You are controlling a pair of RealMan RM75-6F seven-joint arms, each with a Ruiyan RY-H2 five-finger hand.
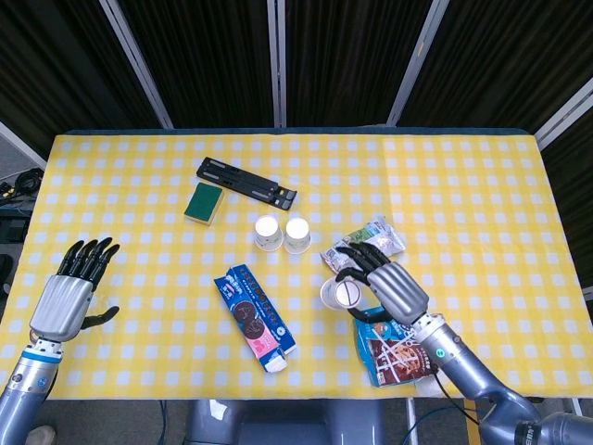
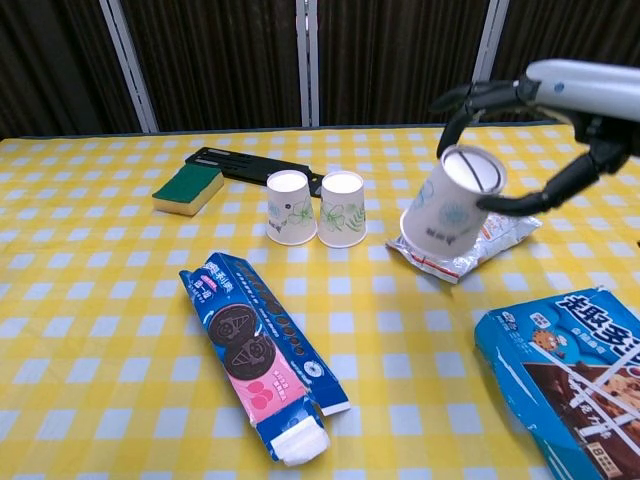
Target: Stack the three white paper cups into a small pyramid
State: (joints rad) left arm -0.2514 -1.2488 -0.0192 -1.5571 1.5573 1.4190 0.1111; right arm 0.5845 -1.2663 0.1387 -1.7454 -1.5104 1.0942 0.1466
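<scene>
1. Right hand, lower right of centre in head view, holds a white paper cup above the table; fingers wrap round its upper part, thumb on the near side. Cup is upside down & tilted, base toward the cam in chest view.
2. Two other white cups stand upside down mid-frame, touching side by side: left cup & right cup. Held cup is apart from them, to the lower right in head view.
3. Left hand, far left edge of head view, is wide open w/ fingers straight & spread, holding nothing. Not seen in chest view.
4. Silver snack bag lies on the yellow checked tablecloth, right below/behind the held cup.
5. Blue cookie box lies diagonal, lower centre, one end flap open.
6. Blue choc-cookie pack at lower right, partly under the right forearm in head view.
7. Green sponge upper left of centre, just beside a black flat stand.
</scene>
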